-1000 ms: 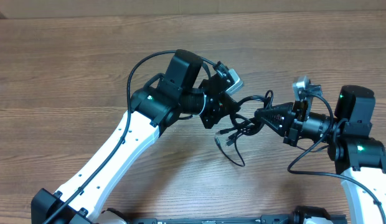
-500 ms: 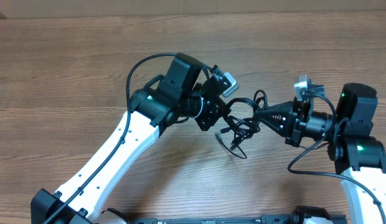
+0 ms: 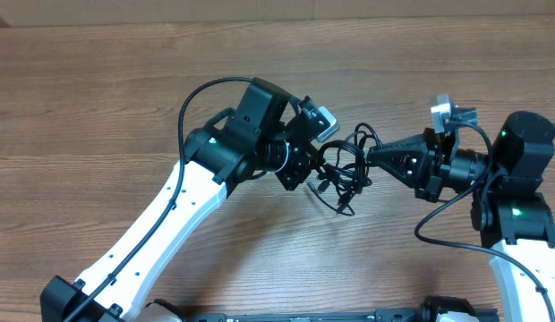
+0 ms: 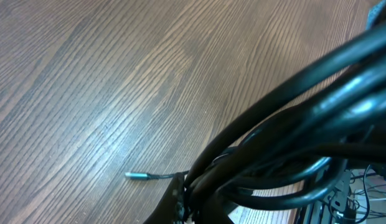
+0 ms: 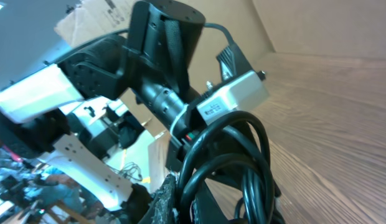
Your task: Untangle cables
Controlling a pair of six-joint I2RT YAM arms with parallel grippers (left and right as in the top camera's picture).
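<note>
The left gripper's (image 3: 320, 168) and the right gripper's (image 3: 371, 154) black fingers are clamped fully closed on 1 tangled bundle of thin black cables (image 3: 347, 170). The bundle is held between the 2 grippers over the brown wood-grain table (image 3: 125, 80). 1 small silvery plug end (image 4: 136, 176) is seen against the tabletop.

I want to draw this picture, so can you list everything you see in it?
table: one, brown wood, under everything
cables: one tangled bunch, black, over the middle of the table, between both claws
left arm: one, white and black, reaching in from the near edge
right arm: one, white and black, at the right side
left claw: one, black, shut on the cables
right claw: one, black, shut on the cables
</note>
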